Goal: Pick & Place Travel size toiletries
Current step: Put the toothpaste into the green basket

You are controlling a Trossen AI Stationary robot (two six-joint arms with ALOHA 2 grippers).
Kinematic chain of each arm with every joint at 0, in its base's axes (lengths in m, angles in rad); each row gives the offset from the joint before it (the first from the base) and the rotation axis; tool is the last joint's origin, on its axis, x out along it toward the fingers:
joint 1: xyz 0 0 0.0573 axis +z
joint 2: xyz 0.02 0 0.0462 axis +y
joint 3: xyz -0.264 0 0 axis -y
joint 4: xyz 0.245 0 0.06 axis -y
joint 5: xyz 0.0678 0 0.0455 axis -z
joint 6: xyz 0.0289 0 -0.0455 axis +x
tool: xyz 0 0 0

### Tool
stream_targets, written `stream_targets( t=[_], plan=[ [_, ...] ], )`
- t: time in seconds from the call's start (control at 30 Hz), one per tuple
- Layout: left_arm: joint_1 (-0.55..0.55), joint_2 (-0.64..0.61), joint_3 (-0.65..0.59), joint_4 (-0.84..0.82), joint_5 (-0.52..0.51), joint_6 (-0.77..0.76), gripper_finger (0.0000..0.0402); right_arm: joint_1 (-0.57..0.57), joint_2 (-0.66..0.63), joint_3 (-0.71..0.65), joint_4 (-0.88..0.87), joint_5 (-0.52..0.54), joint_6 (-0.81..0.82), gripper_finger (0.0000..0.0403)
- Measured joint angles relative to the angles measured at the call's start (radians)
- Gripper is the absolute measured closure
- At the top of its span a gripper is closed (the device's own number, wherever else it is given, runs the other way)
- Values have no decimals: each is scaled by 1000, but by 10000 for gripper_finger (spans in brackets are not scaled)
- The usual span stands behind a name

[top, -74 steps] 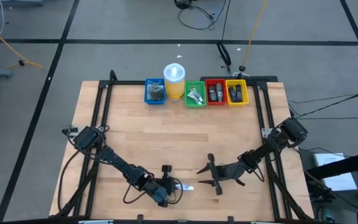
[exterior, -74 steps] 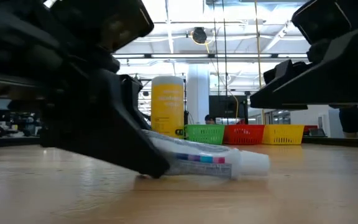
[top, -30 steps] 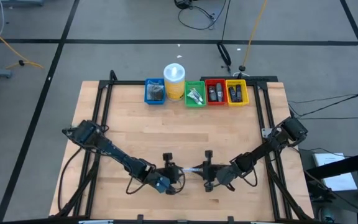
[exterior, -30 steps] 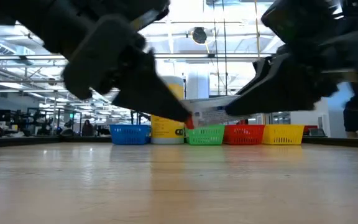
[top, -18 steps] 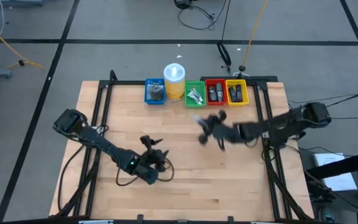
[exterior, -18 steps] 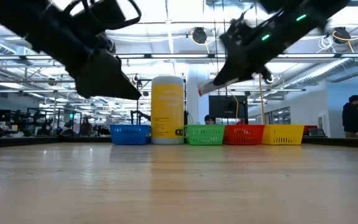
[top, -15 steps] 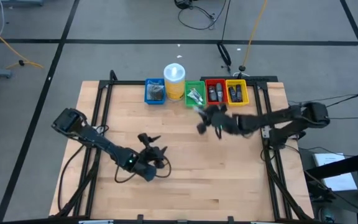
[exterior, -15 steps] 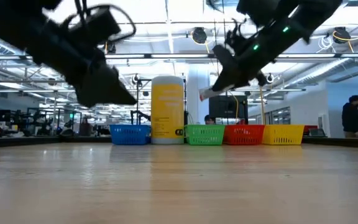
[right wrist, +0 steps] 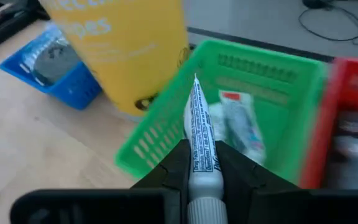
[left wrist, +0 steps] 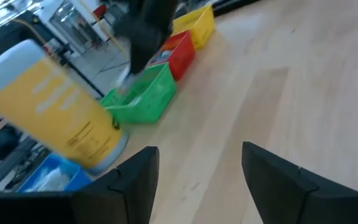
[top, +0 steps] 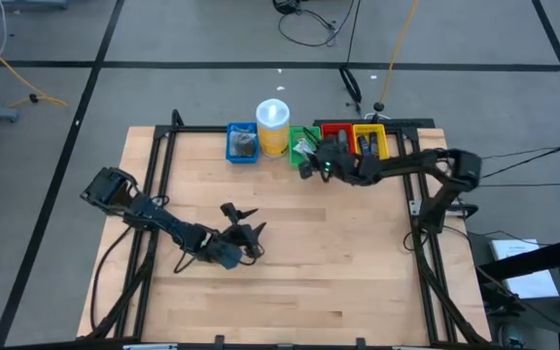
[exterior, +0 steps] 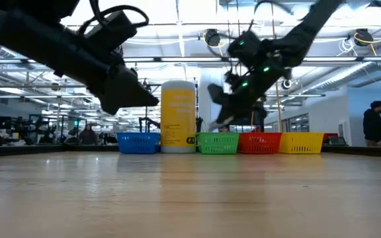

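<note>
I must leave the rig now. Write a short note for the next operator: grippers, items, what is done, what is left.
Right gripper: shut on a white tube, held over the near edge of the green bin.
Left gripper: open, empty, above mid-table.
Done: tubes already lie in the green bin, discs in the blue bin, dark containers in the red bin and yellow bin.
Left: drop this tube into the green bin.

Robotics lab, open hall w/ ceiling lights [exterior: 58, 63], workstations

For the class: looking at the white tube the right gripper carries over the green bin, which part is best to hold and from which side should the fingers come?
Grip the tube near its cap end, fingers closing on its two flat faces. The right gripper holds it this way: the long, thin body juts forward, crimped tail free and pointing into the green bin, ready to drop.
</note>
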Motion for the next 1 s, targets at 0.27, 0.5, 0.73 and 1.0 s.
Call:
stream_targets(
  t=[0.27, 0.5, 0.73, 1.0],
  plan=[
    [16, 0, 0, 99, 124, 74, 177, -49, 128, 93, -33, -17, 41, 352],
    [11, 0, 0, 124, 146, 65, 177, -51, 150, 98, -77, -7, 44, 351],
    [3, 0, 0, 113, 157, 32, 176, -67, 151, 97, -68, -13, 65, 349],
    [-2, 0, 0, 114, 158, 19, 176, -76, 151, 96, -19, -12, 111, 315]
  ],
)
